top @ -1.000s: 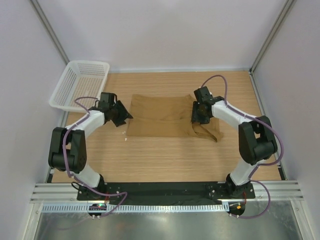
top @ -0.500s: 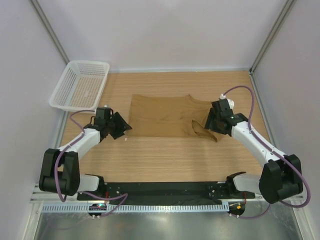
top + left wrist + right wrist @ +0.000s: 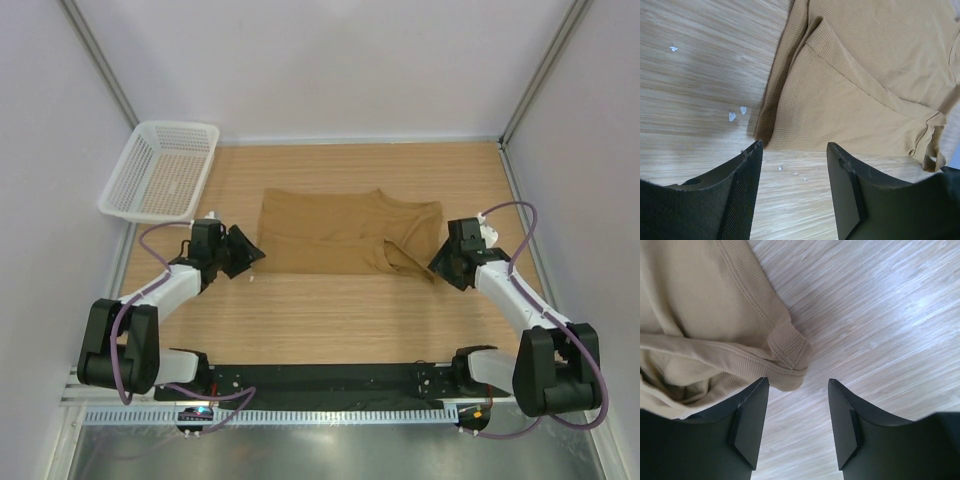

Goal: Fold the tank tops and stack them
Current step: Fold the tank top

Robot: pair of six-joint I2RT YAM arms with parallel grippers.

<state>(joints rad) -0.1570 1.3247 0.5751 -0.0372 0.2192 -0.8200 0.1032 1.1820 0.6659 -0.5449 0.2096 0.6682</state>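
The tan-brown tank top [image 3: 340,232] lies flat in the middle of the wooden table, folded over, with its straps bunched at the right end [image 3: 410,262]. My left gripper [image 3: 250,254] stands open just off the cloth's near left corner [image 3: 762,135], with bare wood between its jaws. My right gripper [image 3: 444,262] is open beside the strap end [image 3: 790,350], nothing held; its left finger [image 3: 751,415] sits just above the cloth's edge. In the wrist views the left gripper [image 3: 794,165] and right gripper [image 3: 798,405] both show a clear gap.
A white mesh basket [image 3: 160,170] stands at the back left, overhanging the table's left edge. Small white specks [image 3: 737,113] lie on the wood near the cloth's left corner. Enclosure walls stand close on both sides.
My right gripper has let go of the strap end and drawn back to the right and nearer. The left gripper has pulled slightly nearer, off the cloth's left edge.
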